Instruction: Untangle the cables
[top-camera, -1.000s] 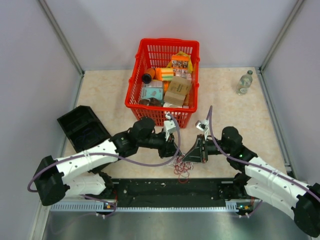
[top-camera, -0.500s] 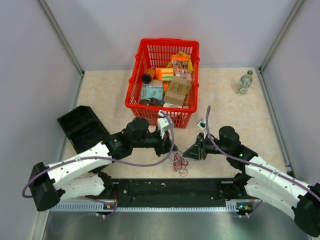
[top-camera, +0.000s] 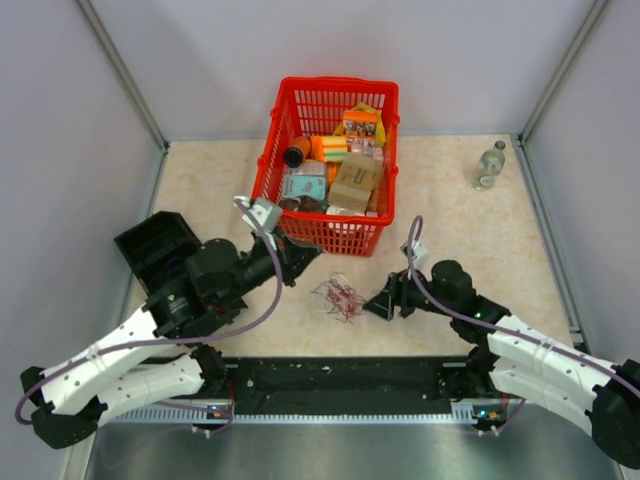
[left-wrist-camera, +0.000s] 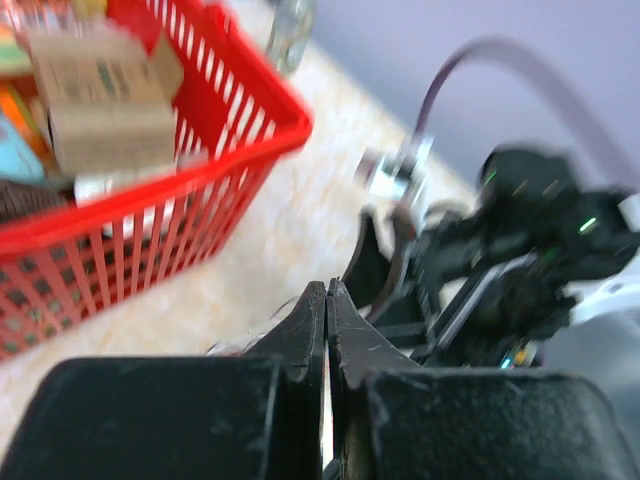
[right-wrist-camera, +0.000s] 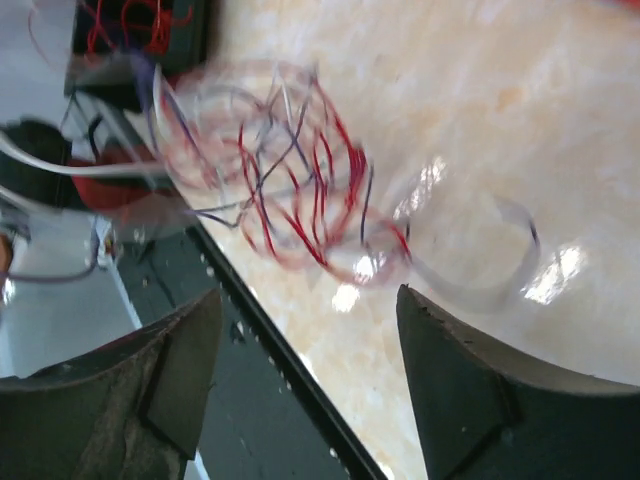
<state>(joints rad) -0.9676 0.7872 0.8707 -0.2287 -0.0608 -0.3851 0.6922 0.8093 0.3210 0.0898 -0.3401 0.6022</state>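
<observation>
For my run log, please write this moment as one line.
left gripper: shut, near basket | right gripper: open, beside cables | cables: tangled, in air above table

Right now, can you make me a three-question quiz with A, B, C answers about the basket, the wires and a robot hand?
1. What colour is the plastic basket?
A. red
B. blue
C. green

2. Where is the tangle of thin wires?
A. inside the basket
B. in the air above the table
C. draped over an arm

3. The right gripper is:
A. shut tight
B. gripping a bottle
C. open

Answers:
1 A, its mesh walls and rim are bright red.
2 B, the top view shows the wires in the air above the tabletop, outside the basket.
3 C, the right wrist view shows a wide gap between its fingers, with nothing in it.
</observation>
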